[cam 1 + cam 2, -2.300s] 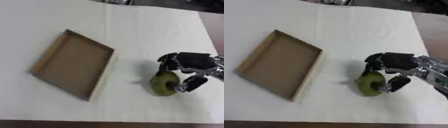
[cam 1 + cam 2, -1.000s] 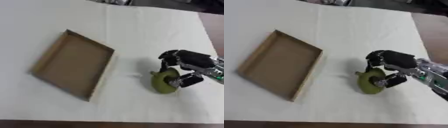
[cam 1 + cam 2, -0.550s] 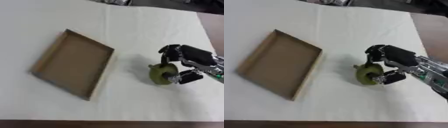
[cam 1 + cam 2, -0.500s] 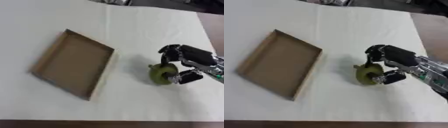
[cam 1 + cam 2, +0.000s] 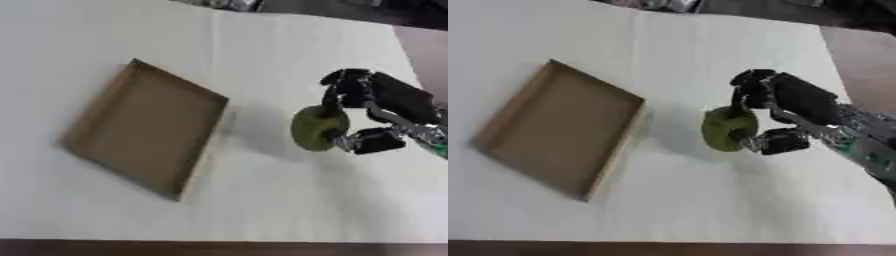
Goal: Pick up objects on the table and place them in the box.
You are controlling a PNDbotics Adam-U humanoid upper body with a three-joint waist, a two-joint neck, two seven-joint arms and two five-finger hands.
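Note:
An olive-green round fruit [image 5: 316, 128] hangs above the white table, pinched between the fingers and thumb of my right hand [image 5: 378, 107], which comes in from the right. A shallow brown cardboard box [image 5: 147, 126] lies open and empty to the left of the fruit, with a gap of bare cloth between them. The fruit's shadow falls on the cloth just beside the box's right wall. My left hand shows in neither view.
A white cloth [image 5: 262, 200] covers the table. A brown strip of table edge [image 5: 859, 50] runs along the near side. Dark clutter [image 5: 227, 4] sits beyond the far edge.
My right hand has lifted the green fruit off the cloth and carried it left toward the box. The box has stayed where it was.

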